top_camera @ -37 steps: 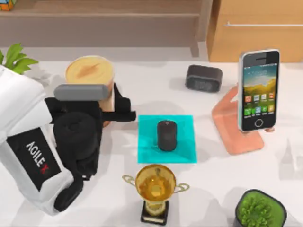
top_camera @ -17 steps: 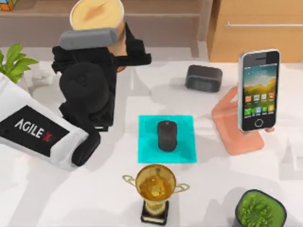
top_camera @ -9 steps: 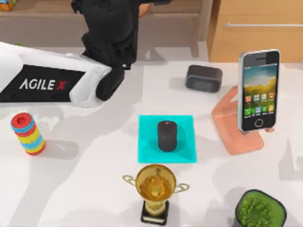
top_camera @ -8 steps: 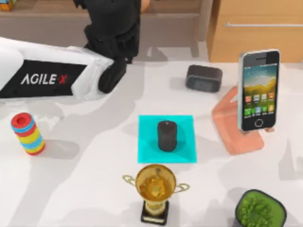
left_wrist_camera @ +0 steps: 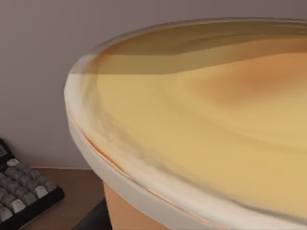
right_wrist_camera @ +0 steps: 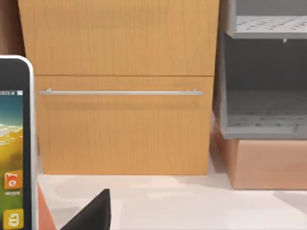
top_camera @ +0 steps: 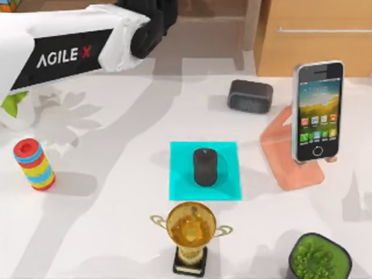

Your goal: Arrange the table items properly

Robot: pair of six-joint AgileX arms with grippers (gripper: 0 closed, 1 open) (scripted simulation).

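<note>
Left arm (top_camera: 64, 52) reaches toward 12 o'clock, past the tabletop (top_camera: 104, 232) edge; its end effector's state cannot be determined — orange cup (left_wrist_camera: 201, 134) sits close under the wrist camera. Mouse (top_camera: 204, 167) lies centred on cyan mat (top_camera: 226, 186); smartphone (top_camera: 317, 110) stands at 3 o'clock.

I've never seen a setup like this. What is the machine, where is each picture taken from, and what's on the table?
This is a simulated AgileX robot with two arms. The overhead picture looks down on a white table. The left arm reaches toward the shelf at the back. On the table: a mouse on a teal mat, a phone on a pink stand, a trophy, stacked rings. The left wrist camera sits right above the cup. The right wrist camera faces a wooden drawer.
</note>
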